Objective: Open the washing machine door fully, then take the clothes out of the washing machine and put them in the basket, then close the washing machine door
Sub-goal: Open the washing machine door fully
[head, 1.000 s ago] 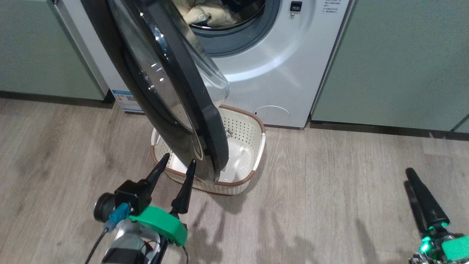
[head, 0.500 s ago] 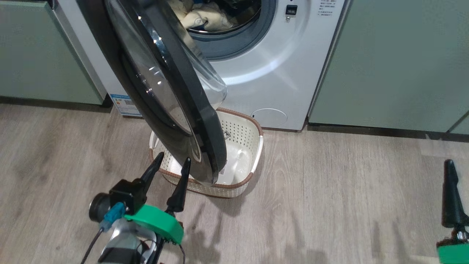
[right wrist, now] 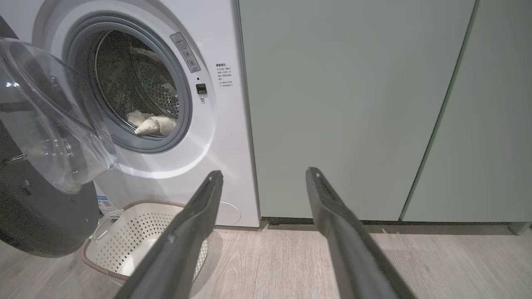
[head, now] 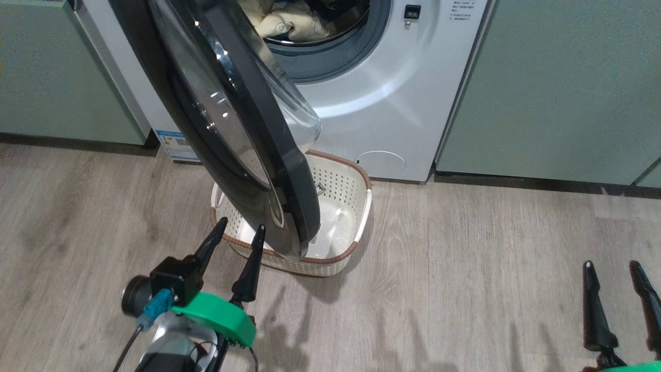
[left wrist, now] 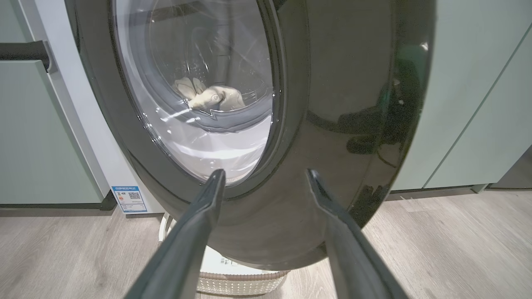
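Door (head: 255, 108) half-open, lower rim just beyond gaping left pincer (head: 241, 223)

The right gripper (head: 612, 266) is turning at the lower right of the head view. Its two fingers, seen one behind the other a second ago and then as a single finger, are now standing side by side with a clear gap between them. The left gripper (head: 241, 223) is holding still, just short of the lower rim of the washing machine door (head: 273, 155).
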Controlling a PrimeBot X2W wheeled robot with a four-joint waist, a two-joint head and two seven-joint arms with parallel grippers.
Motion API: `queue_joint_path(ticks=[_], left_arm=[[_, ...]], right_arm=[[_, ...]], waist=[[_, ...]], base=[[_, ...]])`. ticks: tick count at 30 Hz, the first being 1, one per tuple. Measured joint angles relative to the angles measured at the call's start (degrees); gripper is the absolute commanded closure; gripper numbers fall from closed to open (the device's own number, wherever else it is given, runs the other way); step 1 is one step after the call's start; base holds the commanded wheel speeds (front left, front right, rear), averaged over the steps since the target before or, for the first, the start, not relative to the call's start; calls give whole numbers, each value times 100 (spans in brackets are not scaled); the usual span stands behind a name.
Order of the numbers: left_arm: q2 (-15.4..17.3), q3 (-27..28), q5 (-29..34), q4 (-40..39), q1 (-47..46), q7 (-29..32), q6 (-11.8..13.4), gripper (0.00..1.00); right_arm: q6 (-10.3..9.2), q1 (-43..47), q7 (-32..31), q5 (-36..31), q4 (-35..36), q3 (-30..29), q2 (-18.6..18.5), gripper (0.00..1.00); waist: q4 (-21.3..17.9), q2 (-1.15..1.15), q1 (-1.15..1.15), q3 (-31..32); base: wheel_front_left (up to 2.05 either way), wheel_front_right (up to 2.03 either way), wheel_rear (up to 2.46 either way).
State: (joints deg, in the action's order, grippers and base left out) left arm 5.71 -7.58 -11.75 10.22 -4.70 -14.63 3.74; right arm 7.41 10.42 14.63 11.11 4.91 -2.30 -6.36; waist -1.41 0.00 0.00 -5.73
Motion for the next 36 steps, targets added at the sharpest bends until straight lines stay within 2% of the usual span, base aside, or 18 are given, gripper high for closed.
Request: queue_joint_path(ticks=[5,25,26,27,28,29,36], left_arm=[[10,-1,-1,-19,0,0,3,0],[38,-25,-93,-22,23,0,99,0],[40,-25,-93,-22,24,0,102,6],[42,-24,-93,-18,34,0,107,37],[42,-24,-93,-18,34,0,107,90],[42,-24,-93,-19,46,0,123,100],[49,-21,-94,-48,80,0,209,100]], right_arm=[[0,12,0,-58,-123,-135,138,0],[0,132,0,-149,-121,-199,236,0],[0,137,0,-149,-119,-199,237,0],[0,161,0,-154,-115,-200,237,0],[0,161,0,-154,-115,-200,237,0],[0,181,0,-154,-110,-199,238,0],[0,229,0,-154,-109,-197,241,0]], waist=[[5,0,0,-32],[16,0,0,16],[15,0,0,22],[9,0,0,32],[9,0,0,32],[5,0,0,36],[-3,0,0,54]], base=[[0,0,0],[0,0,0],[0,0,0],[0,0,0],[0,0,0],[0,0,0],[0,0,0]])
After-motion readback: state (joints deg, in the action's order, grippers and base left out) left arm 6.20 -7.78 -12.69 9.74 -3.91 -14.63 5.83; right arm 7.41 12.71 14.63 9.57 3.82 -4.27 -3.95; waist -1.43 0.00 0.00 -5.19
